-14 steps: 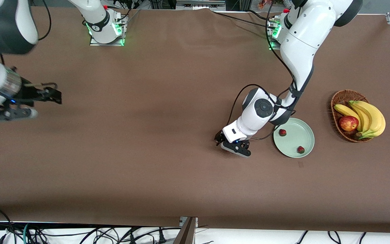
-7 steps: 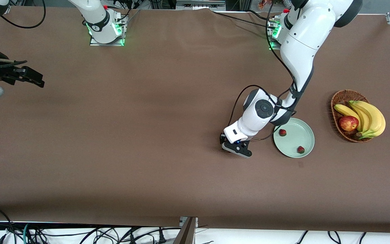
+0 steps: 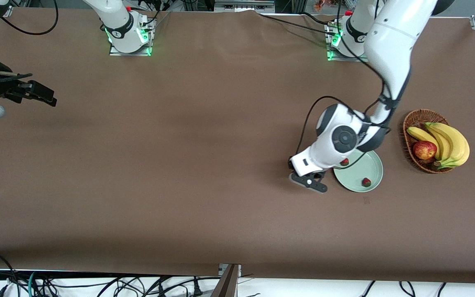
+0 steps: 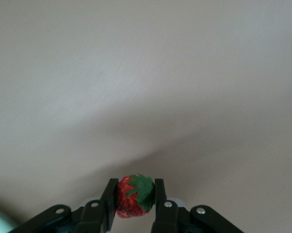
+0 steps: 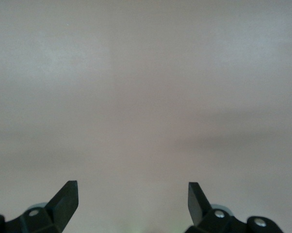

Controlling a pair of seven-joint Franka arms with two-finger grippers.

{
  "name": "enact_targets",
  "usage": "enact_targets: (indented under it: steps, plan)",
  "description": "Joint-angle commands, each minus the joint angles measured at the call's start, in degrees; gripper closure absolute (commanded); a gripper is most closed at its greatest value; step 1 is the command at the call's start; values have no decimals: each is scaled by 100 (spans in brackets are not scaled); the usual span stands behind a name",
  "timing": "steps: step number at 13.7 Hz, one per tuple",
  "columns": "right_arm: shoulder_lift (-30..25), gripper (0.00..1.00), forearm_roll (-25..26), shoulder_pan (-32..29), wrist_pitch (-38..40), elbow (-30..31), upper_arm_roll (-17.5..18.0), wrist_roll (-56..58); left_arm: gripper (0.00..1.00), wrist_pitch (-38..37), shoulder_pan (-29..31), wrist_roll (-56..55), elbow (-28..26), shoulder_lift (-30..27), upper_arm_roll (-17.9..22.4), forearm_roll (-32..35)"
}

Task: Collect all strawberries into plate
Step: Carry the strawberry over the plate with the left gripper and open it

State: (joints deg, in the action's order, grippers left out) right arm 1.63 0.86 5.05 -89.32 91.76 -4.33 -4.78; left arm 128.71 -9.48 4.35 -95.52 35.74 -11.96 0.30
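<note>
The left gripper is clamped on a small red strawberry w/ green cap, over bare brown table just beside the pale mint-green round plate. Two more red berries lie on it, one partly hidden, probably a strawberry. The right gripper waits, jaws apart.

no readable text, labels, brands, numbers or signs on anything in any view.
</note>
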Motion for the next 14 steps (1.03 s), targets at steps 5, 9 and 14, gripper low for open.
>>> enact_targets:
  steps: [5,9,14]
  plan:
    - [-31,0,476,-22,143,-132,-15,1356,82,-1077,1245,2515,-256,-332,-16,829]
    - [329,0,450,-22,397,-720,-32,1356,0,-1146,1317,2685,-256,-393,-52,858]
    - [399,0,81,-39,415,-765,-120,970,0,-1777,1308,2467,-168,-1102,-306,823]
